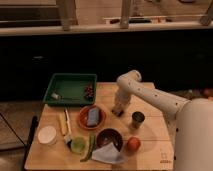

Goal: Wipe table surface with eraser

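A white robot arm reaches in from the right and bends down over the light wooden tabletop (152,136), its end effector (119,106) lowered to the planks near the middle, a little right of centre. At its tip sits the eraser (118,113), a small pale block with a dark underside, resting on the wood just right of an orange plate (83,120). The end effector is shut, but from where I stand I cannot tell whether it has hold of the eraser or is only pressed against it.

The plate carries a grey-blue rectangular block (93,116). A metal cup (137,119) stands upright just to the right of the eraser, apart from it. At the far left corner lies a green tray (70,80) with a dark cluster of fruit (89,91) in its right side. Along the near edge are a dark bowl (109,137), a red-orange fruit (133,144), a crumpled white cloth (107,154), a green cup (77,145) and a white round container (47,135).
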`<state>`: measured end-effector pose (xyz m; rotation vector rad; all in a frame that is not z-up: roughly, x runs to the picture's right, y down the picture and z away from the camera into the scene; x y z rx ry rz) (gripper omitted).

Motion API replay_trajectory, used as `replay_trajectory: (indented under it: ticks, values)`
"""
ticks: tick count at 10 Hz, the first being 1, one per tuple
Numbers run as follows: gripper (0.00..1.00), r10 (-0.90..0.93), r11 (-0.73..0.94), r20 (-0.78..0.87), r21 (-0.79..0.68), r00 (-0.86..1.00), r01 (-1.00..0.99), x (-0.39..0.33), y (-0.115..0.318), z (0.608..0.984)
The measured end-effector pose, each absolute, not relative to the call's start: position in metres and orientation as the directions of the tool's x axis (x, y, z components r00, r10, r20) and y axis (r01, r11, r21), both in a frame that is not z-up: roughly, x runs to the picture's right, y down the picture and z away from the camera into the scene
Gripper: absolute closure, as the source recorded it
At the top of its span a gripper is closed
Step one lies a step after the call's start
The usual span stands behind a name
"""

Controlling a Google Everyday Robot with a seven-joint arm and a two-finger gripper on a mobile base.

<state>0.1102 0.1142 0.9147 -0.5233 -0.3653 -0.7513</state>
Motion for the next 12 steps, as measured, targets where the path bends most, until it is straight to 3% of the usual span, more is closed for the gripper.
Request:
replay_trajectory:
  ticks: [12]
  values:
    - [1.00,-0.521,0.638,0.495,-0.315,0.695,0.702,0.1207,0.1171,0.9146]
